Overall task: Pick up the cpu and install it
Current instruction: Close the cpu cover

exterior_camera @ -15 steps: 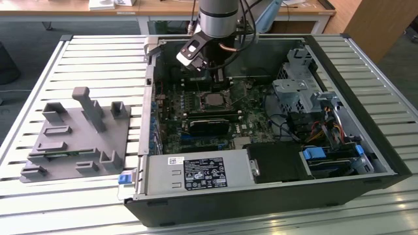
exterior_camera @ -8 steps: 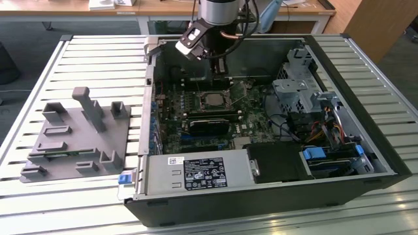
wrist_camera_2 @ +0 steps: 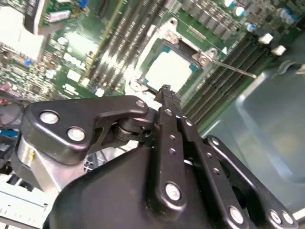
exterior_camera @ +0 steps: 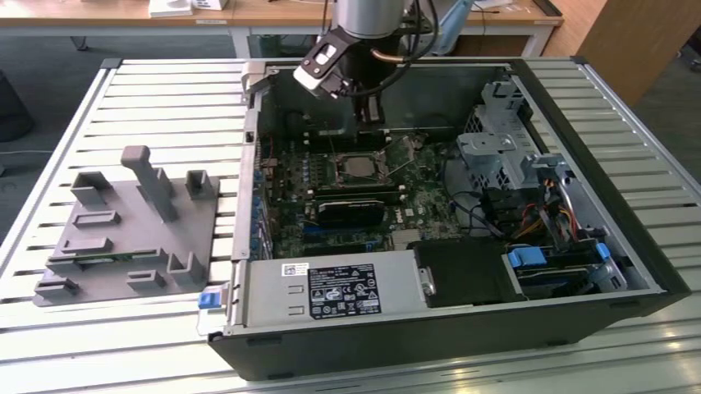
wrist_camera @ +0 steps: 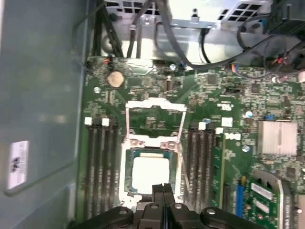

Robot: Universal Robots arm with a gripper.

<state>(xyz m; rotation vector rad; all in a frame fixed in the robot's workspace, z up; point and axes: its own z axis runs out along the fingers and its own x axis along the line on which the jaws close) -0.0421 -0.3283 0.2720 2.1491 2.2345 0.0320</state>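
Note:
The cpu, a silvery square with a thin green rim, lies flat in the motherboard socket inside the open computer case. The socket's metal load plate stands flipped open beside it. My gripper hangs well above the chip's edge. Its two black fingers are pressed together with nothing between them. The tips do not touch the chip.
Memory slots flank the socket on both sides. A thin socket lever sticks out beside it. A drive cage and cables fill the case's right side in the exterior view. A grey fixture plate sits outside on the slatted table.

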